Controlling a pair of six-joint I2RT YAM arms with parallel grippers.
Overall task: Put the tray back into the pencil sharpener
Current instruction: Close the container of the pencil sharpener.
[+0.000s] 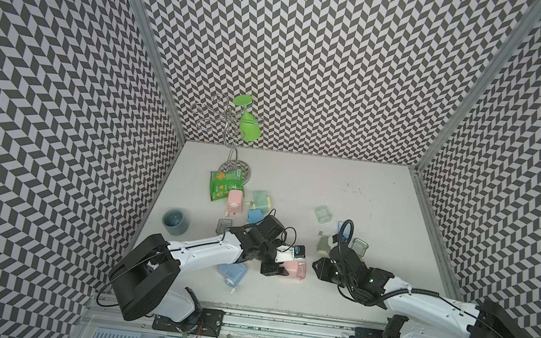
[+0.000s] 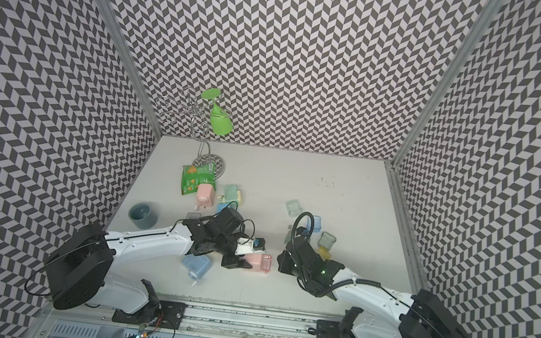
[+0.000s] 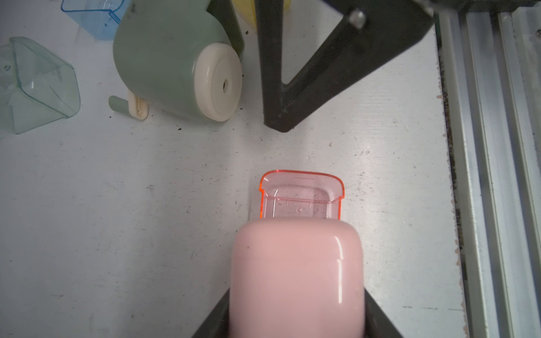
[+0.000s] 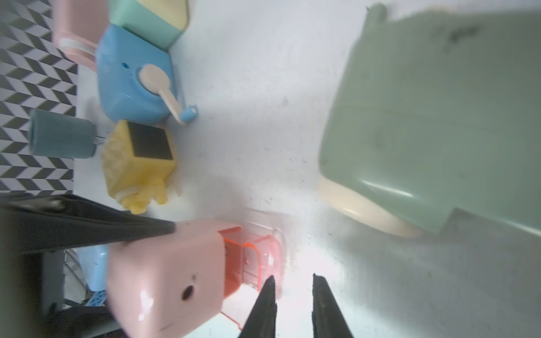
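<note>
Left claw (image 1: 280, 265) clamps the pink pencil sharpener (image 3: 297, 272) low over the tabletop (image 3: 146, 204), apparently to brace it. Straight ahead of that claw, the clear pink tray (image 3: 301, 194) juts half-seated from the slot. Right claw (image 4: 293, 278), narrowly parted and empty, sits at the tray's outer end, seemingly placed to push.

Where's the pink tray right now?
In a top view the pink tray is near the front middle of the table, poking partway out of the pink sharpener held by the left gripper, close to the right gripper.
</note>
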